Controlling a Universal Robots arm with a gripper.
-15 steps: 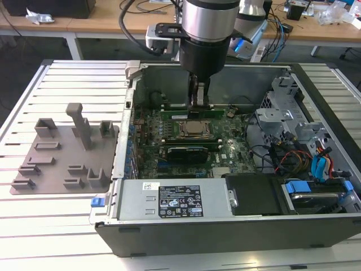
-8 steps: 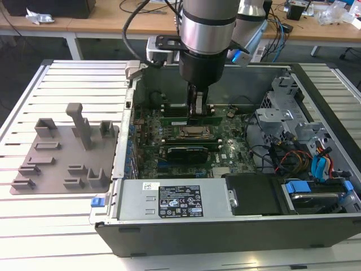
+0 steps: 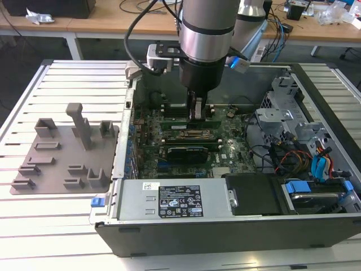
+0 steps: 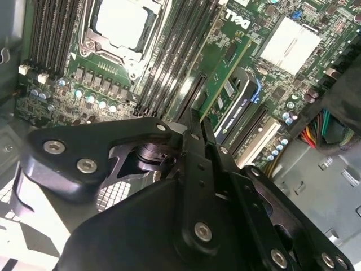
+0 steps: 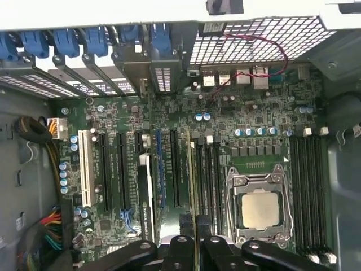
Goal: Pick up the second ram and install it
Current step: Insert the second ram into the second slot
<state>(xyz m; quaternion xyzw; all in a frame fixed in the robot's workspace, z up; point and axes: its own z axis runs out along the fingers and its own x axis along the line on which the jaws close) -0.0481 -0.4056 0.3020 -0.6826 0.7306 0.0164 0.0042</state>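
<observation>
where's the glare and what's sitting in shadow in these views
Exterior view: the slatted table glares white, the motherboard sits dimmer. Second wrist view: the CPU lid washes out. First wrist view: the case rim blows out; the gripper, shut on the second ram, is dark.

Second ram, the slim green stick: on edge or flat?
On edge: the first wrist view shows the slim green ram stick as a thin line clamped in the gripper.

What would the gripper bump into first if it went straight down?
Probably the black slots beside the processor. The gripper holds the ram edge-on right over them, so the ram would touch first; how far above is unclear.
</observation>
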